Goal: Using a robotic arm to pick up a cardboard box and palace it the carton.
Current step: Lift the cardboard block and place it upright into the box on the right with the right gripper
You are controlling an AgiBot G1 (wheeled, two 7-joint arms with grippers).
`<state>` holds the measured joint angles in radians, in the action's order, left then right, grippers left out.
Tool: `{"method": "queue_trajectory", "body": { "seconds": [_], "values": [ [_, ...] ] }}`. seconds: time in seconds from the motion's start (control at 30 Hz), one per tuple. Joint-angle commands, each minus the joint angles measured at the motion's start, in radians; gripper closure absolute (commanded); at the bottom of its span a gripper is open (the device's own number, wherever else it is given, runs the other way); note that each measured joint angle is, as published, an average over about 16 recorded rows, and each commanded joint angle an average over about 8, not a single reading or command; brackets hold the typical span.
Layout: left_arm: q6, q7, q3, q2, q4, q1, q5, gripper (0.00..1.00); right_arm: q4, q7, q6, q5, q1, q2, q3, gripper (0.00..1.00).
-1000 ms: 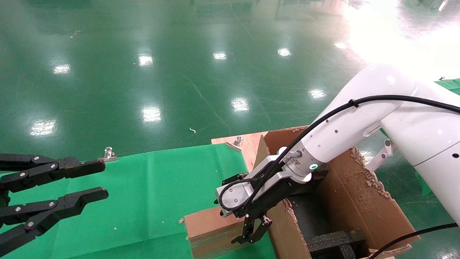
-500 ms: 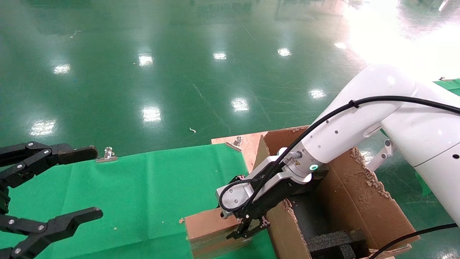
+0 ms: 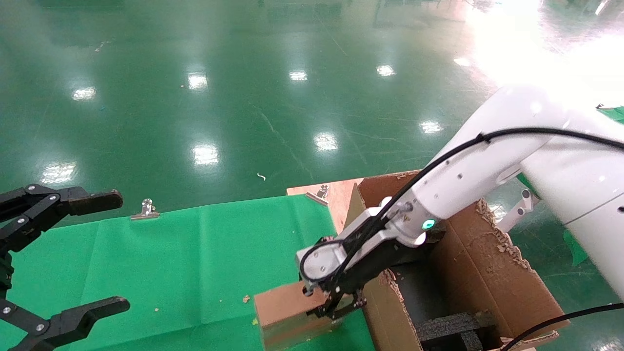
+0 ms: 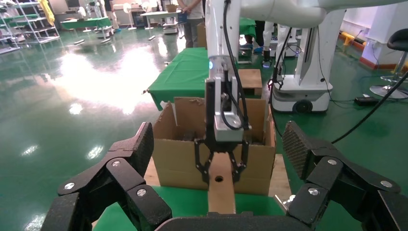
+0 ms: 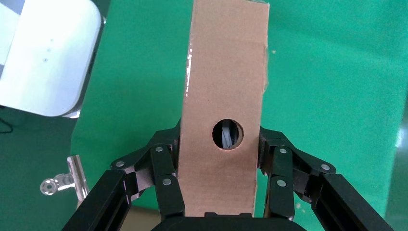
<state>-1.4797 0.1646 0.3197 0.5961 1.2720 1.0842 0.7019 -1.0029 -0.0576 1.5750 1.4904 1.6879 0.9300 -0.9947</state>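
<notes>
Here my right fingers (image 5: 219,159) clamp the cardboard box (image 5: 223,106) on its long side faces beside the carton (image 3: 487,278).
I should lift straight, keeping the box square between them; my left fingers (image 3: 73,258) hang wide, well apart.

The near end of the cardboard box (image 3: 285,312) is cut off by the lower edge of the head view, and part of its top is covered by the right gripper (image 3: 336,307). The lower near corner of the carton (image 3: 468,273) is likewise cut off, its interior partly screened by the robotic arm (image 3: 487,165). The left gripper (image 3: 53,263) is cropped at the left edge. What is seen through the box's round hole (image 5: 228,134) cannot be identified.
</notes>
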Motion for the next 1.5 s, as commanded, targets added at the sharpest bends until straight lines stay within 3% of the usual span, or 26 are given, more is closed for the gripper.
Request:
{"method": "queue_trajectory", "body": {
  "seconds": [0.03, 0.53, 0.83, 1.2, 1.5],
  "values": [
    [0.000, 0.000, 0.000, 0.000, 0.000, 0.000, 0.000, 0.00, 0.013, 0.000, 0.003, -0.009, 0.013, -0.004, 0.001, 1.00],
    [0.000, 0.000, 0.000, 0.000, 0.000, 0.000, 0.000, 0.00, 0.244, 0.136, 0.018, -0.195, 0.354, -0.035, -0.111, 1.00],
    [0.000, 0.000, 0.001, 0.000, 0.000, 0.000, 0.000, 0.00, 0.309, 0.194, 0.017, -0.272, 0.446, -0.052, -0.206, 1.00],
    [0.000, -0.001, 0.001, 0.000, 0.000, 0.000, -0.001, 0.00, 0.363, 0.238, 0.021, -0.290, 0.586, -0.163, -0.339, 1.00],
    [0.000, -0.001, 0.001, 0.000, 0.000, 0.000, -0.001, 0.00, 0.337, 0.235, 0.025, -0.296, 0.691, -0.280, -0.502, 1.00]
  ]
}}
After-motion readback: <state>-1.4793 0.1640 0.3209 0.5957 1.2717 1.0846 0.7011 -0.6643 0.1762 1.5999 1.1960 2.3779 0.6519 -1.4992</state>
